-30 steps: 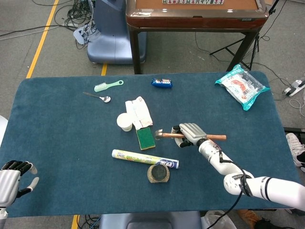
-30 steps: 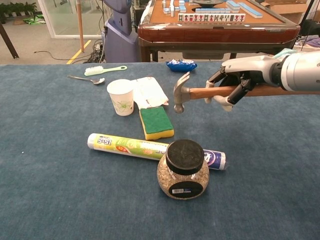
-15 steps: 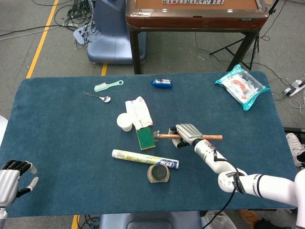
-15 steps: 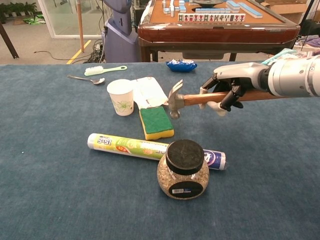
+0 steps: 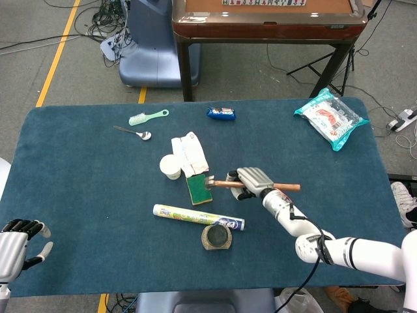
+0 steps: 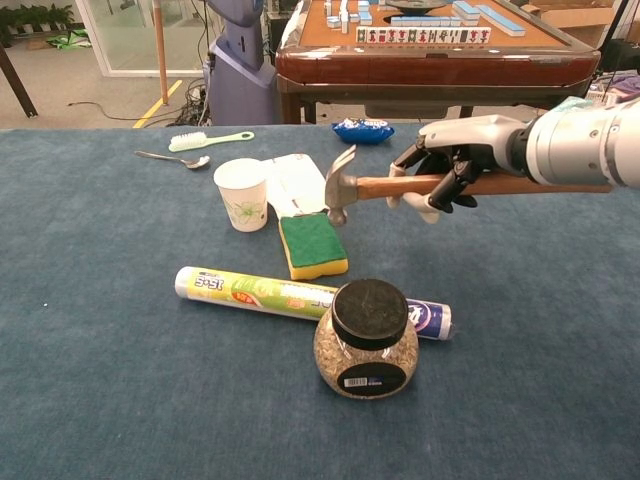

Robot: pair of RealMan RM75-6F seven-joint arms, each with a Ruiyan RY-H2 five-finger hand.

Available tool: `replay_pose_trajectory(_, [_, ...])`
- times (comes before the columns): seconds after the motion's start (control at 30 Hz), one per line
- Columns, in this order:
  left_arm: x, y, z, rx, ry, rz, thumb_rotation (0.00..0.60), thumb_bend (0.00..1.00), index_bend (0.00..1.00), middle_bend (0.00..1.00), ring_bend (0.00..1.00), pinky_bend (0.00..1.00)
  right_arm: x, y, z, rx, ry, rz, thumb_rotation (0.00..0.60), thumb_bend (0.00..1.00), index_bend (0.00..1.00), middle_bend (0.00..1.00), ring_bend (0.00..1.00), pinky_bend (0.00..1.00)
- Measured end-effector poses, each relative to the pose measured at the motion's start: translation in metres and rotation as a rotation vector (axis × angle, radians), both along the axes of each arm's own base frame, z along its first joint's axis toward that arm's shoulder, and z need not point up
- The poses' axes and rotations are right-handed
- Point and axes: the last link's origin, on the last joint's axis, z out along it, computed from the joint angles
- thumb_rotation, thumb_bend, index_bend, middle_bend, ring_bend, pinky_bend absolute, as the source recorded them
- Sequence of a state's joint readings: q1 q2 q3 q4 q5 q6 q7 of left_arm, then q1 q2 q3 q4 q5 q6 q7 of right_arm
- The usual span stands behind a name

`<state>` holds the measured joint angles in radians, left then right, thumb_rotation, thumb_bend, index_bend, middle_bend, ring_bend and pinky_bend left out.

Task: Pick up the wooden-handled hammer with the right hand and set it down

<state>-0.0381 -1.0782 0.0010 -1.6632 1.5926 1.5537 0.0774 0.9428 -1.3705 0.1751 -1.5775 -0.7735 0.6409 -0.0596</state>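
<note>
My right hand (image 5: 251, 181) (image 6: 445, 172) grips the wooden-handled hammer (image 5: 287, 187) (image 6: 375, 186) near the front of its handle and holds it level above the table. The steel head (image 6: 336, 186) hangs just over the far right corner of the green and yellow sponge (image 5: 198, 189) (image 6: 312, 244). The handle's rear end runs back along my forearm. My left hand (image 5: 16, 240) rests at the table's near left corner, fingers apart, holding nothing.
A paper cup (image 6: 241, 194), a folded paper packet (image 6: 296, 183), a long tube (image 6: 270, 292) and a black-lidded jar (image 6: 366, 340) crowd the middle of the blue table (image 5: 85, 182). A spoon (image 5: 133, 132), a brush (image 5: 148, 117), a blue packet (image 5: 221, 113) and a snack bag (image 5: 331, 118) lie farther back.
My right hand has carried the hammer leftward, bringing its head from open cloth to above the sponge's corner. The left hand has not moved.
</note>
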Motion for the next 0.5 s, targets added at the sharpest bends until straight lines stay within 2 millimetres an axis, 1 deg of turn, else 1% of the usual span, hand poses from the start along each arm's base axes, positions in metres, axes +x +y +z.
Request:
replay_pose_trajectory(0.23, [0.0, 0.0, 0.0, -0.001, 0.0, 0.001, 0.6, 0.25, 0.54, 0.5, 0.38, 0.27, 0.006, 0.0, -0.007, 0.004, -0.034, -0.006, 0.6, 1.0, 0.71, 0.8, 0.68, 0.79])
replay_pose_trajectory(0.5, [-0.001, 0.0, 0.001, 0.001, -0.001, 0.005, 0.6, 0.25, 0.54, 0.5, 0.38, 0.27, 0.008, -0.004, -0.029, 0.01, -0.009, 0.003, 0.6, 1.0, 0.71, 0.8, 0.68, 0.79])
